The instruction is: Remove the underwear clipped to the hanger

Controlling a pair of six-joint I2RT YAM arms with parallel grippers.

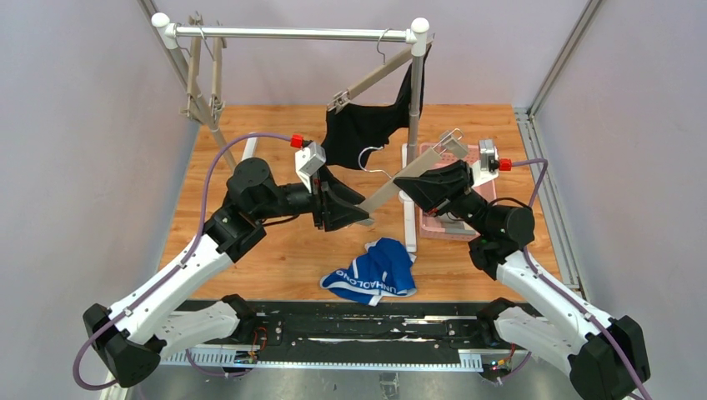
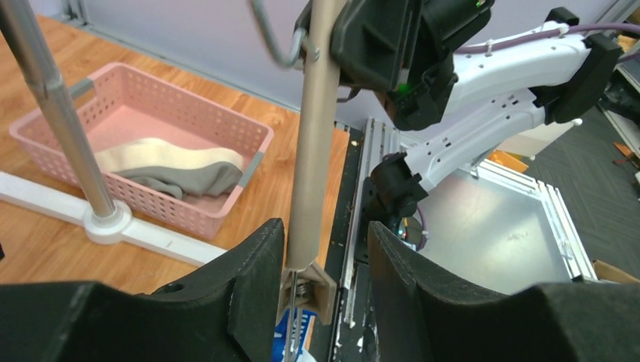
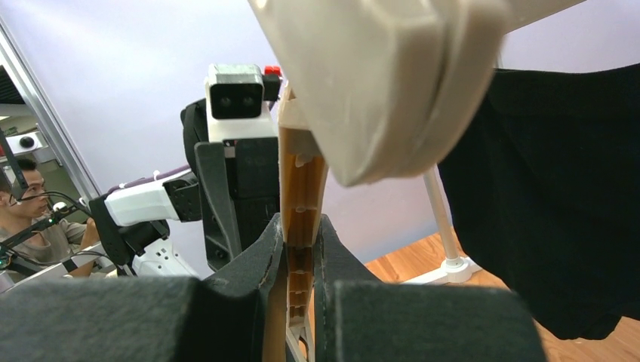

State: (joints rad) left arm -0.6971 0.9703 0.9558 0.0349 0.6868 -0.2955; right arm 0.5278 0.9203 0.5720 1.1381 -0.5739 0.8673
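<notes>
- Top view: the held hanger [image 1: 388,190] is carried slanted between the 2 arms. The right gripper [image 1: 414,182] is clamped on its bar and the left gripper [image 1: 360,215] sits at its low end. The blue brief [image 1: 373,275] lies loose on the table at 6 o'clock from the grippers. The black brief [image 1: 363,133] hangs at 12 o'clock, clipped to the second hanger [image 1: 375,77] on the rail [image 1: 292,33].
- Left wrist view: the left gripper's jaws are spread, straddling the bar just above the end clip [image 2: 308,283], with nothing gripped. The grey brief [image 2: 181,173] is seen lying in the pink basket [image 2: 189,98] at 9 o'clock.
- Right wrist view: the fingers are closed tight on the bar, with the black brief at 3 o'clock.
- Judgement: the held hanger appears emptied, so only 1 brief is left to free. The spread jaws should be closed on the bar to take the hanger before the right gripper lets go. The hanger should be kept steady and set clear of the blue brief before the black brief's clips are approached.
</notes>
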